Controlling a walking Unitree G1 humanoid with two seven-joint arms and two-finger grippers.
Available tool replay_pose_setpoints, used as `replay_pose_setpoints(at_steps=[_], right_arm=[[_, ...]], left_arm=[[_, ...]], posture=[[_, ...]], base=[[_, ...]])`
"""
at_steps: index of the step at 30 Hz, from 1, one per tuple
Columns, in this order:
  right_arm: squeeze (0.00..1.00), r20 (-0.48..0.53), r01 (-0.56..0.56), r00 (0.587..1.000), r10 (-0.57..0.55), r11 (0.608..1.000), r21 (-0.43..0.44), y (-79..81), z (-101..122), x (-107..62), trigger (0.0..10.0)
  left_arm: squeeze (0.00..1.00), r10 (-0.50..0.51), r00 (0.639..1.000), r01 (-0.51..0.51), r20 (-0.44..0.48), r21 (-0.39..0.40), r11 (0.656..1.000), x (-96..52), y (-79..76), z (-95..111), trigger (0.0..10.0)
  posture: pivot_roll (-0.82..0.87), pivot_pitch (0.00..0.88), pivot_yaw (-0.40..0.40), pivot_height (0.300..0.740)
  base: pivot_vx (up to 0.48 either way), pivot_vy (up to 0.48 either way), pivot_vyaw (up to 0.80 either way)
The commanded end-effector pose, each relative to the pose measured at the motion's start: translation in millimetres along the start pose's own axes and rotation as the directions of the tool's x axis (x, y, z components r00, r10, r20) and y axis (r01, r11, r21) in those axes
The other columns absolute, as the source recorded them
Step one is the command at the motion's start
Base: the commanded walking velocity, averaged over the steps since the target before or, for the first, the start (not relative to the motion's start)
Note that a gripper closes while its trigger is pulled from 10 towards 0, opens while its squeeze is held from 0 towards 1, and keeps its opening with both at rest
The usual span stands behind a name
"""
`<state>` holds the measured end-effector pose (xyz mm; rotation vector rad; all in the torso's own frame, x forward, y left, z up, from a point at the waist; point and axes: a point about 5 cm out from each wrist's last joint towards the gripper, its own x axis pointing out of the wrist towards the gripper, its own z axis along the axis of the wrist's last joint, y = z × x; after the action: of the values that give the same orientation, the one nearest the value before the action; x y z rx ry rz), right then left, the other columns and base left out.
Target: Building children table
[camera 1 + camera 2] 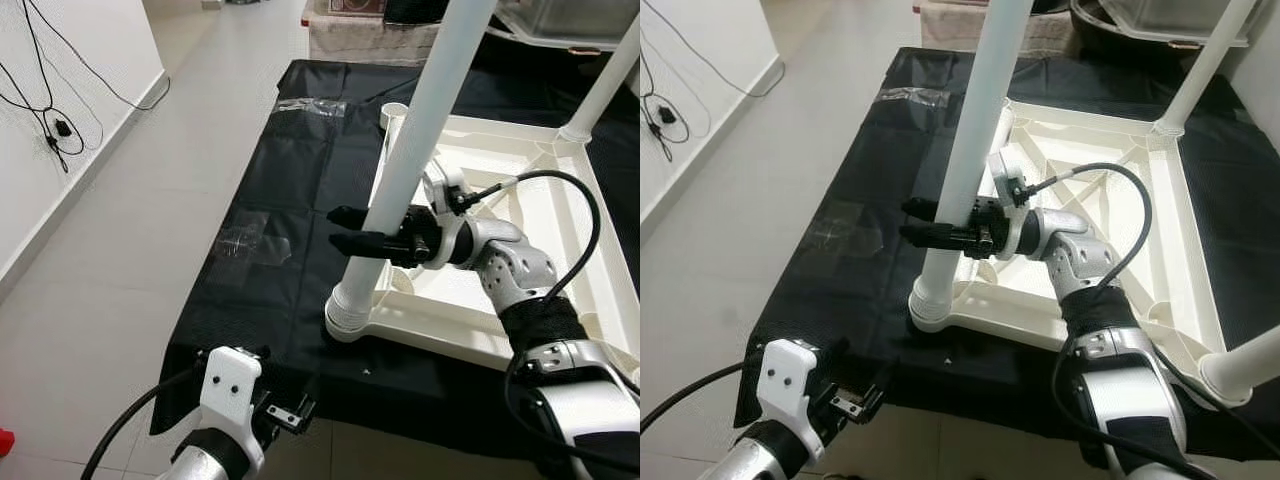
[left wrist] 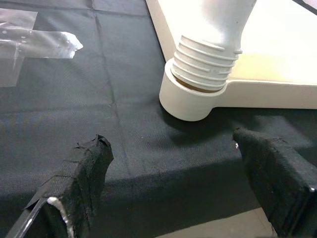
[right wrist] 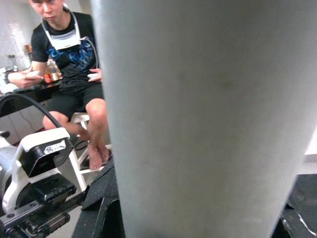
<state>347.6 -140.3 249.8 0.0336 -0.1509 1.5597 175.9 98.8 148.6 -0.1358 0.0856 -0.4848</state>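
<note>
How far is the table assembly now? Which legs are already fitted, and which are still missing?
Two legs look fitted: the far right leg and the near right leg. In hand: the right gripper is shut on the near left leg, whose thread sits partly in its socket. Left: the far left socket holds no leg. The left gripper hovers open nearby.
</note>
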Motion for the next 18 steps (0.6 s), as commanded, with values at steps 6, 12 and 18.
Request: replay_pose_setpoints(at_steps=[6, 12, 18], right_arm=[[0.0, -0.122, -0.027, 0.992, 0.023, 0.999, -0.03, 1.3, -8, -0.5, 10.0], [0.0, -0.183, -0.134, 0.976, 0.118, 0.988, -0.078, 7.8, -5, 11.5, 10.0], [0.0, -0.215, -0.202, 0.96, 0.179, 0.975, -0.091, 11.7, -5, 19.3, 10.0]], left_arm=[[0.0, -0.003, 0.999, 0.004, -0.035, 0.016, 1.0, -0.8, -0.5, -4, 10.0], [0.0, -0.003, 0.999, 0.004, -0.036, 0.021, 1.0, 0.1, -0.3, -5, 10.0], [0.0, -0.004, 0.999, 0.004, -0.036, 0.026, 1.0, 1.3, -0.1, -5, 10.0]], posture=[[0.16, 0.252, -0.022, 0.74], [0.16, 0.234, -0.026, 0.74], [0.16, 0.224, -0.029, 0.74]], base=[[0.0, 0.0, 0.0], [0.0, 0.0, 0.0], [0.0, 0.0, 0.0]])
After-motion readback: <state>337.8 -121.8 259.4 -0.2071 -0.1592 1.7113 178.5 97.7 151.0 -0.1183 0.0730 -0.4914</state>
